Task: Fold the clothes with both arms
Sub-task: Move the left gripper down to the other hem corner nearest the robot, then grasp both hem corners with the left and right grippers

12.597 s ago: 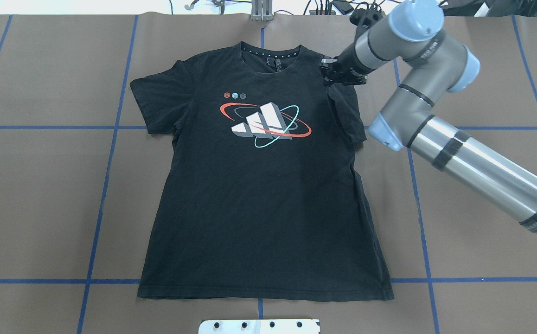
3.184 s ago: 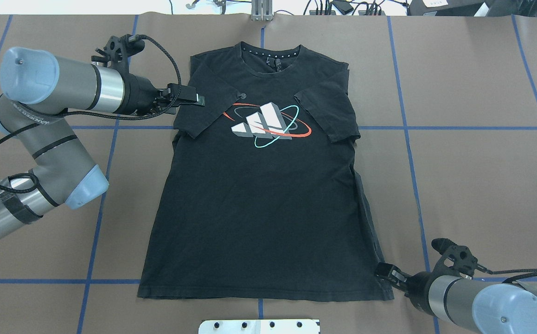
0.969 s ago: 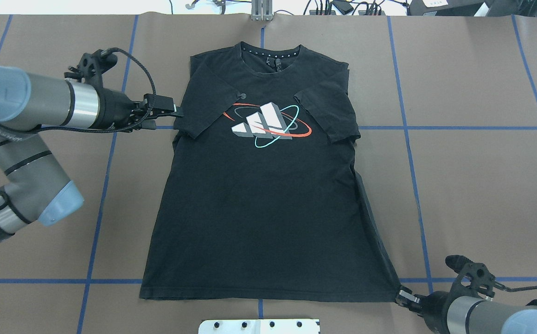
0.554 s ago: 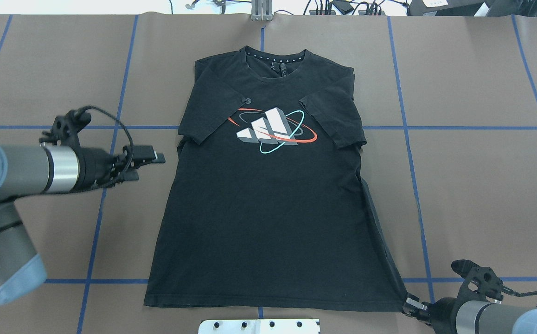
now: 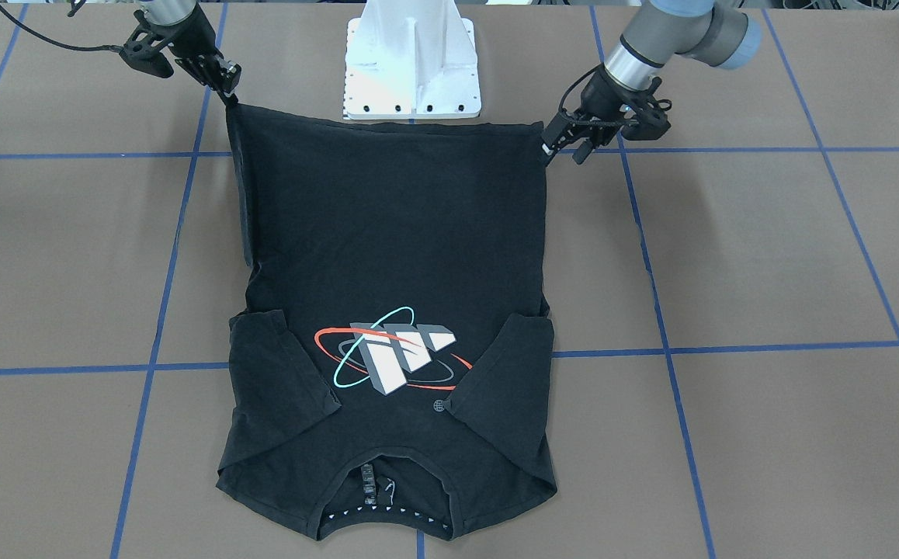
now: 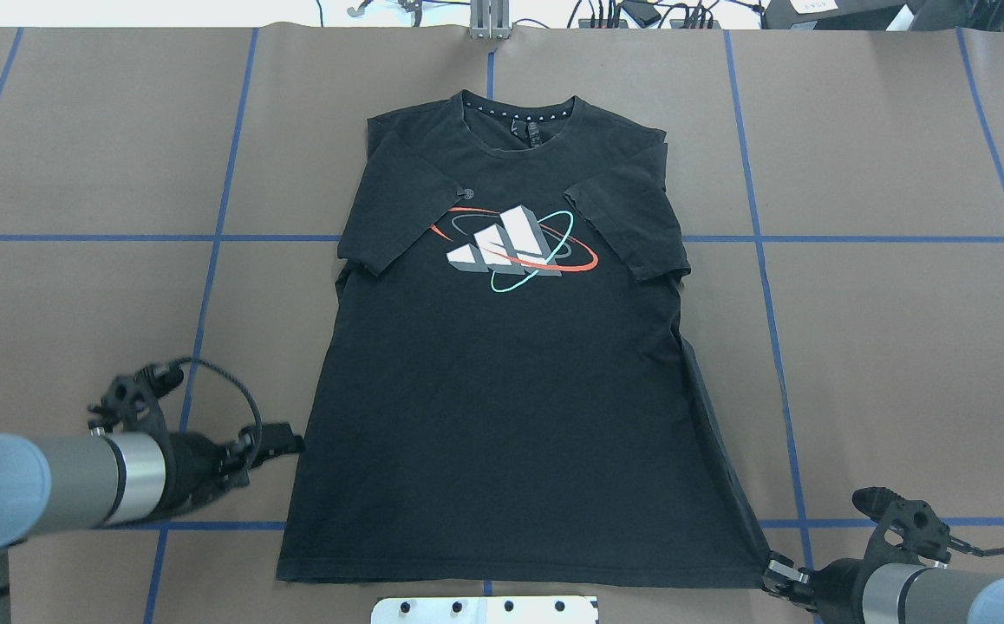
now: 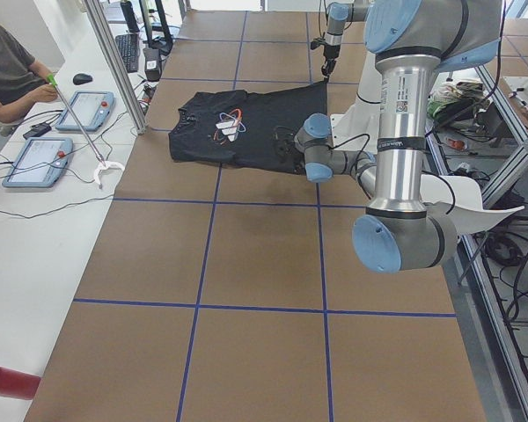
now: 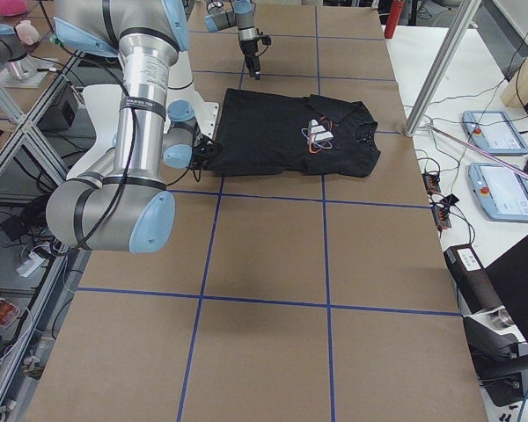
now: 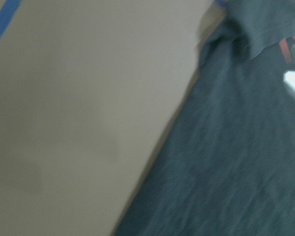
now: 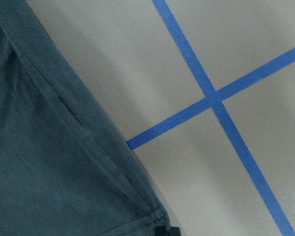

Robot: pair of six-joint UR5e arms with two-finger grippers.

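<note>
The T-shirt (image 6: 511,390) lies flat on the worktop (image 6: 901,347), sleeves folded in, its 5 o'clock hem corner clamped by the right end effector (image 6: 775,576), while the left end effector (image 6: 290,440), almost fully open, has dropped from the sleeve toward the 7 o'clock hem, likely readying a two-armed fold.
</note>
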